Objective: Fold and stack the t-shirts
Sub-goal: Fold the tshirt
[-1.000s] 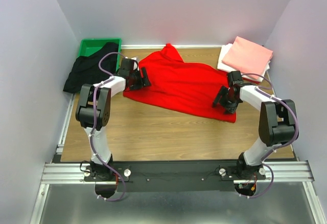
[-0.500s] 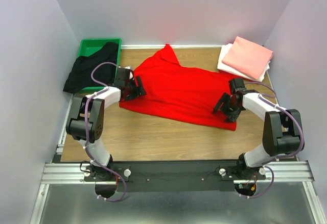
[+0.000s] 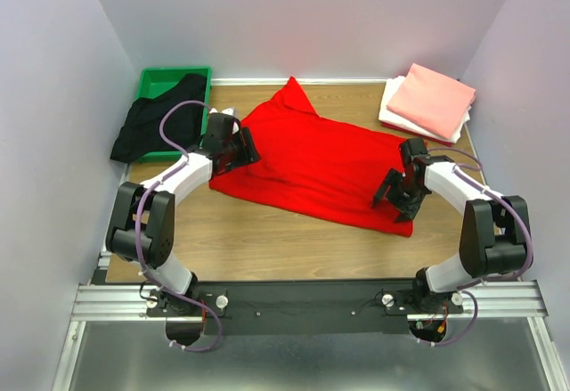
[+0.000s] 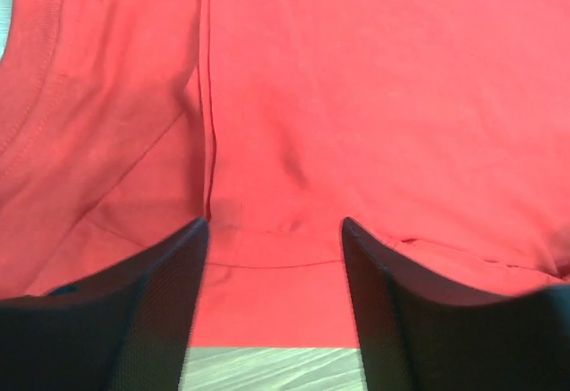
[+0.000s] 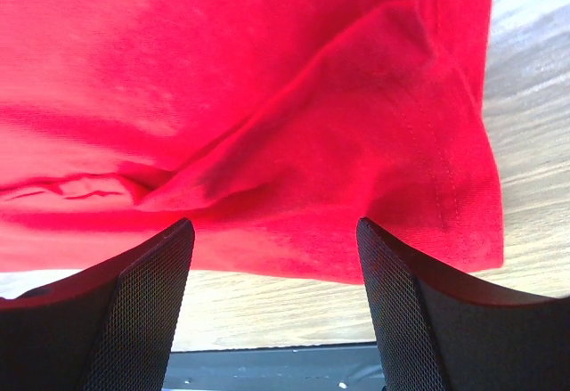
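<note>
The bright red t-shirt (image 3: pixel 312 159) lies spread across the middle of the wooden table (image 3: pixel 267 240). My left gripper (image 3: pixel 233 149) is at its left edge, open, with its jaws apart over the hem in the left wrist view (image 4: pixel 272 224). My right gripper (image 3: pixel 396 197) is at the shirt's near right corner, open, with the cloth edge between its jaws in the right wrist view (image 5: pixel 274 224). The black t-shirt (image 3: pixel 158 124) hangs crumpled over a green bin (image 3: pixel 169 79). The salmon-pink t-shirt (image 3: pixel 432 97) lies folded on the folded white t-shirt (image 3: pixel 392 110) at the back right.
The green bin stands at the back left corner. Grey walls close in the table on the left, back and right. A metal rail (image 3: pixel 303 297) carries both arm bases at the near edge. Bare wood shows between the red shirt and the rail.
Both grippers have moved toward the near edge. The red shirt has shifted with them and lies flatter, with its near right corner closer to the front.
</note>
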